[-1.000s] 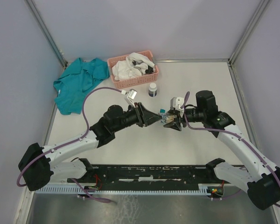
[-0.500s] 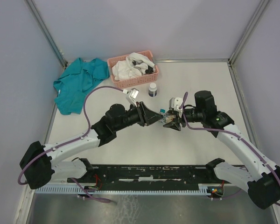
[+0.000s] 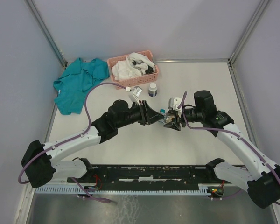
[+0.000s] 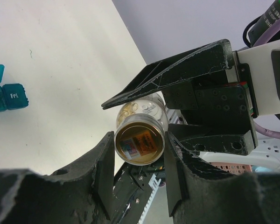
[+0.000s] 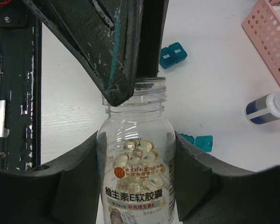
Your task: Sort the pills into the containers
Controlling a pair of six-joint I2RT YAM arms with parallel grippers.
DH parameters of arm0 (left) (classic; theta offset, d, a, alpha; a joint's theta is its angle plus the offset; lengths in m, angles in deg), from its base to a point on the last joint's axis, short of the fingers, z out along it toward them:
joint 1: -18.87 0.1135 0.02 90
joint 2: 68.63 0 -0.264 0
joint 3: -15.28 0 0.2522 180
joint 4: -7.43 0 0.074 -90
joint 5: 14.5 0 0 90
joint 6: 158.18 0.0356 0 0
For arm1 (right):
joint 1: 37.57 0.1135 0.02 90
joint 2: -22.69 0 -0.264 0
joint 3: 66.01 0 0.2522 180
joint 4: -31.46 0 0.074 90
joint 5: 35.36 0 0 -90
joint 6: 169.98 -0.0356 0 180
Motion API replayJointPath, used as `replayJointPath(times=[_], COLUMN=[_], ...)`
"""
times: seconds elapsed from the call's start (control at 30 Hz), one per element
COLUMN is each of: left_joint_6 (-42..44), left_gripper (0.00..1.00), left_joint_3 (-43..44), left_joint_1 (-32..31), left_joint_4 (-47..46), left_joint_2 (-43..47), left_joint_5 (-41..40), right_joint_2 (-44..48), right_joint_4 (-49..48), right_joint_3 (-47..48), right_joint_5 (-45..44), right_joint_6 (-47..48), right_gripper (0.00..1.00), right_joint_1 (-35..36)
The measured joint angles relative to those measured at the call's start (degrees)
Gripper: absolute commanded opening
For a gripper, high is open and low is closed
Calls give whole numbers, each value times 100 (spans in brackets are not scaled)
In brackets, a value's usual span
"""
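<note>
My right gripper (image 3: pixel 171 122) (image 5: pixel 136 144) is shut on a clear pill bottle (image 5: pixel 136 154) with pale yellow capsules inside. It holds the bottle above the table with the capped mouth toward my left gripper (image 3: pixel 158 116) (image 4: pixel 139 147). The left fingers (image 5: pixel 119 70) press on both sides of the bottle's mouth (image 4: pixel 140 142). Two joined teal containers (image 5: pixel 172 54) lie on the table beyond the bottle and also show in the left wrist view (image 4: pixel 7 95). Another teal container (image 5: pixel 199 141), open, lies just right of the bottle. In the top view only a sliver of teal (image 3: pixel 163 112) shows.
A white bottle with a dark blue label (image 3: pixel 152 89) (image 5: pixel 266 109) stands behind the grippers. A pink lattice basket (image 3: pixel 151 77) (image 5: pixel 266 42) holding white cloth is at the back. A teal shirt (image 3: pixel 79 84) lies at the back left.
My left wrist has rolled while its fingers stay at the bottle's mouth, and its white camera block has swung up and to the right. The right arm and bottle have not moved.
</note>
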Motion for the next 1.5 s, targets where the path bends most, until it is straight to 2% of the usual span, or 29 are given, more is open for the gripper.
replayJointPath(times=[0.37, 0.8, 1.0, 1.13, 1.3, 1.5], left_joint_6=[15, 70, 162, 328, 1012, 2837], left_gripper=[31, 35, 39, 38, 39, 40], left_joint_3=[59, 328, 413, 498, 658, 726], left_joint_1=[7, -11, -11, -11, -4, 42], left_joint_4=[92, 363, 424, 529, 717, 723], left_joint_2=[-129, -293, -293, -295, -293, -74], left_joint_5=[170, 151, 149, 177, 466, 1239], right_joint_2=[-50, -173, -168, -166, -162, -107], right_joint_4=[162, 98, 11, -24, -52, -684], right_joint_3=[0, 22, 22, 22, 22, -170], right_joint_5=[-2, 229, 363, 413, 673, 1438], right_joint_6=[-98, -927, -1064, -1078, -1215, -2190], right_gripper=[1, 1, 1, 1, 0, 1], right_joint_1=[2, -146, -205, -221, -269, -339])
